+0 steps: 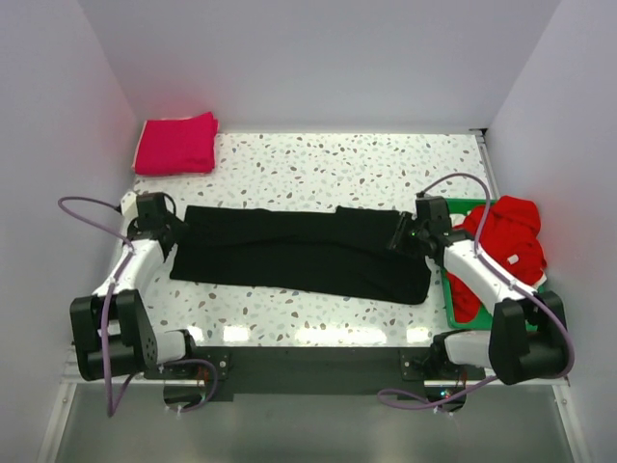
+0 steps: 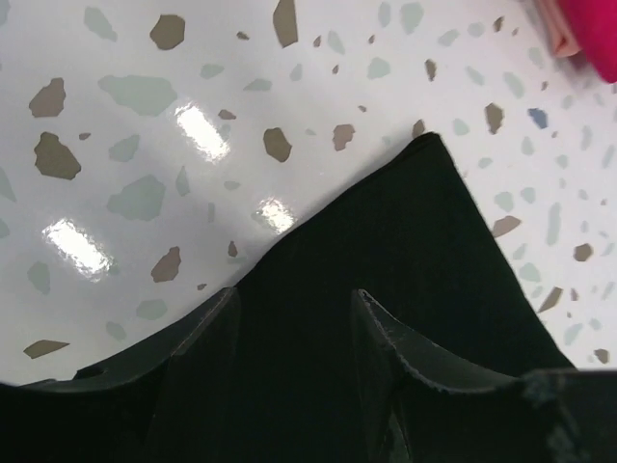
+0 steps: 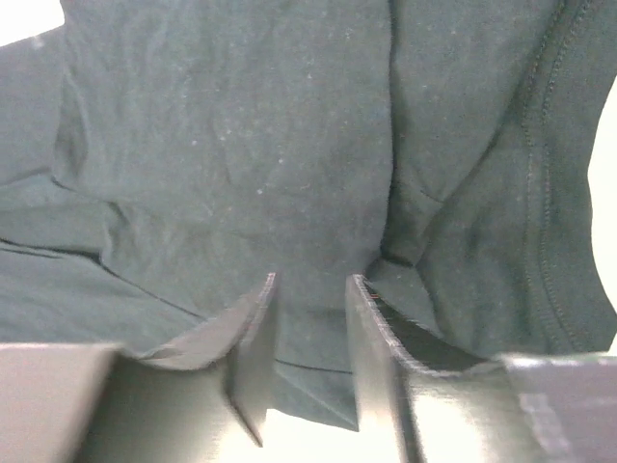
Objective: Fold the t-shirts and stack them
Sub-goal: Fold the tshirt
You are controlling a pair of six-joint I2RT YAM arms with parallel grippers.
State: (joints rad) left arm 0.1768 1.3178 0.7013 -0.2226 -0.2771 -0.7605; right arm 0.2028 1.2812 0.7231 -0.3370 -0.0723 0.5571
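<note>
A large black t-shirt (image 1: 299,253) lies on the table as a long flat strip, folded lengthwise. My left gripper (image 1: 178,227) is over its left end, near the far corner. In the left wrist view the gripper (image 2: 292,299) is open, jaws apart above the black cloth (image 2: 415,251). My right gripper (image 1: 403,231) is over the strip's right end. In the right wrist view the gripper (image 3: 310,282) is open with a narrower gap, and a cloth edge (image 3: 318,376) lies between the jaws. A folded magenta-pink t-shirt (image 1: 176,143) sits at the far left.
A green tray (image 1: 449,299) at the right holds a crumpled red t-shirt (image 1: 506,241) with a bit of white in it. White walls close in the table at the back and both sides. The pink shirt's edge shows in the left wrist view (image 2: 590,39).
</note>
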